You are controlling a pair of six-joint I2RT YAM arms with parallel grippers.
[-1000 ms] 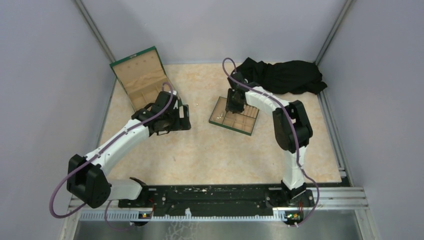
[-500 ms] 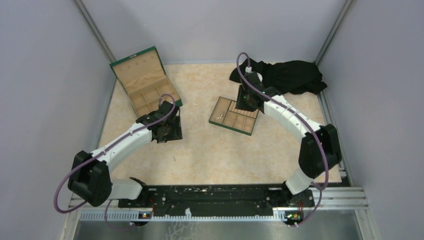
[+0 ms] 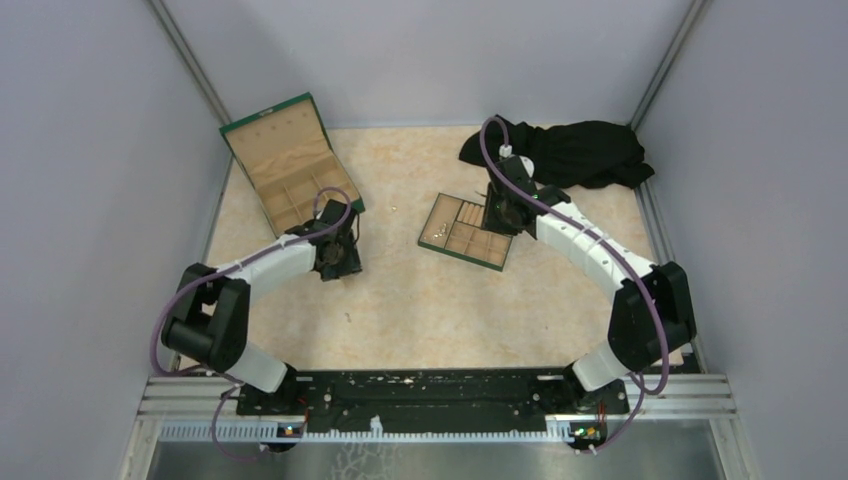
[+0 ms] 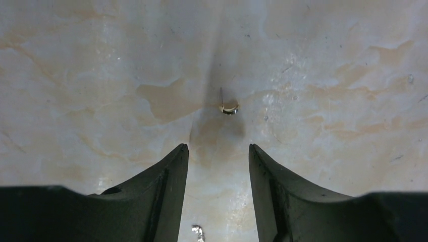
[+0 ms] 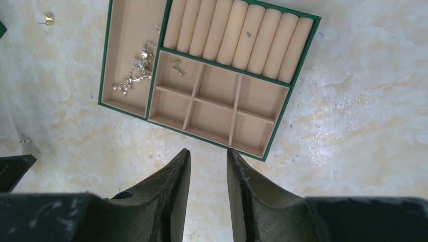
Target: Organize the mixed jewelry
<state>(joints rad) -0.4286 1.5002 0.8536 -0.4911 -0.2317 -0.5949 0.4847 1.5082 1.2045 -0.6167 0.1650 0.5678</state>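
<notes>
The mixed jewelry is scattered. A tangle of pale chain (image 5: 135,70) lies in the long compartment of the green-edged tray (image 5: 298,68), with a small piece (image 5: 176,66) in the adjoining compartment. A gold stud (image 5: 48,19) lies on the table to the left of the tray. In the left wrist view a small gold earring (image 4: 228,108) lies just ahead of my left gripper (image 4: 217,148), which is open, empty and low over the table; a silvery piece (image 4: 198,233) lies between its fingers. My right gripper (image 5: 208,151) is open, empty and above the table beside the tray (image 3: 468,232).
An open green wooden box (image 3: 290,165) with its lid up stands at the back left, just behind my left gripper (image 3: 338,255). A black cloth (image 3: 575,150) is heaped at the back right behind my right gripper (image 3: 500,212). Tan padded rolls (image 5: 237,35) fill the tray's far section.
My right gripper has moved from over the tray to its right edge. My left gripper has drawn back from the box and come down close to the table.
</notes>
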